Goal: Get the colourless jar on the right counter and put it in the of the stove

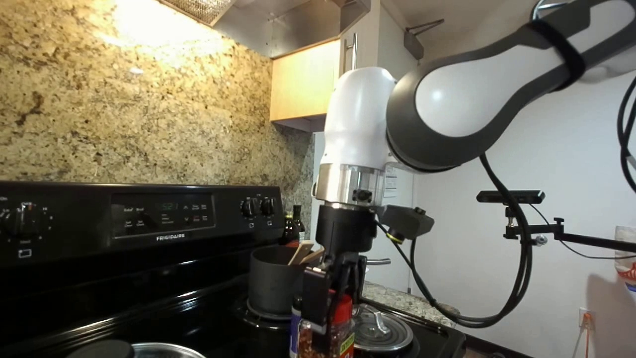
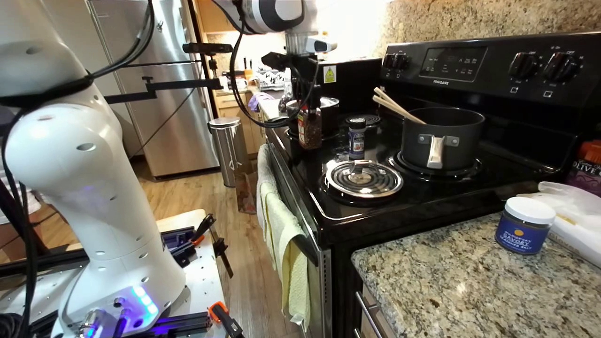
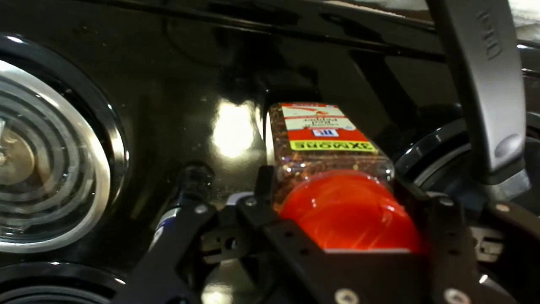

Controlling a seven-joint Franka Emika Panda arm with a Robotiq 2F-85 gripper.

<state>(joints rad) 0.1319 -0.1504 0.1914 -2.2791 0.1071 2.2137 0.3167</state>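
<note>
The colourless jar point(image 3: 325, 135), clear with a red lid and red flakes inside, is between the fingers of my gripper point(image 3: 335, 183) in the wrist view. A finger touches each side just below the lid, so the gripper is shut on it. The jar also shows in both exterior views point(image 1: 343, 330) point(image 2: 310, 130), upright below the gripper point(image 2: 307, 105) and over the front part of the stove point(image 2: 357, 216). I cannot tell whether its base touches the cooktop. The stove's black back panel with knobs and display point(image 1: 74, 223) stands behind. Fingers hide part of the jar.
A small spice jar with a dark lid point(image 2: 357, 138) stands close beside the held jar. A dark grey pot with wooden utensils point(image 2: 443, 141) is on a rear burner. A clear lid point(image 2: 364, 178) lies on a front burner. A pan handle point(image 3: 489, 97) rises at right in the wrist view.
</note>
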